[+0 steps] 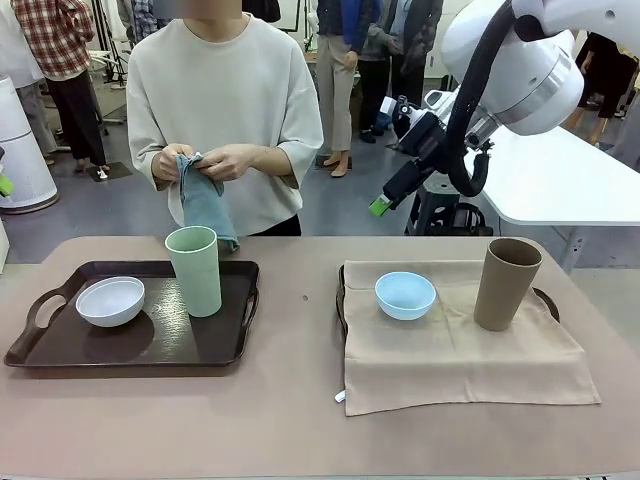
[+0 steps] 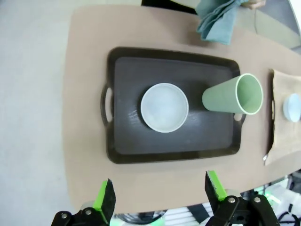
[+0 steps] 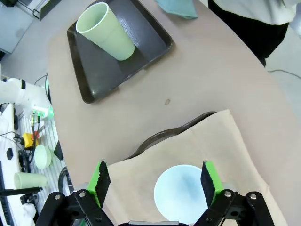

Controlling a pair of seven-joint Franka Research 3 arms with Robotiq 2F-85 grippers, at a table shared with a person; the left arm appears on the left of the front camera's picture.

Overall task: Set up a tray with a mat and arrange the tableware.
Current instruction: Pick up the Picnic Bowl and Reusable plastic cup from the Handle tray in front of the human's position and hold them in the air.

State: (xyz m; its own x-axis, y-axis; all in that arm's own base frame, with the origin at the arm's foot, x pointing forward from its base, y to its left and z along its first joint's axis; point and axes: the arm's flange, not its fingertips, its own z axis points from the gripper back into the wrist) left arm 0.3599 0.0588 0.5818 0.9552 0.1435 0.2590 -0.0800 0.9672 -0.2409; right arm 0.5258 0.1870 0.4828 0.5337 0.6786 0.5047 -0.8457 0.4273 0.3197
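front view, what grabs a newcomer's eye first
Two settings side by side: a dark tray at the left with a white bowl and pale green tumbler, a tan mat at the right with a light blue bowl and brown tumbler. Beyond them, a person holds a blue-grey cloth.

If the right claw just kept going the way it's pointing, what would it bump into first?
Most likely the blue bowl, lying on the mat straight ahead of the open right claw, a little off centre. How far off it is, I can't judge.
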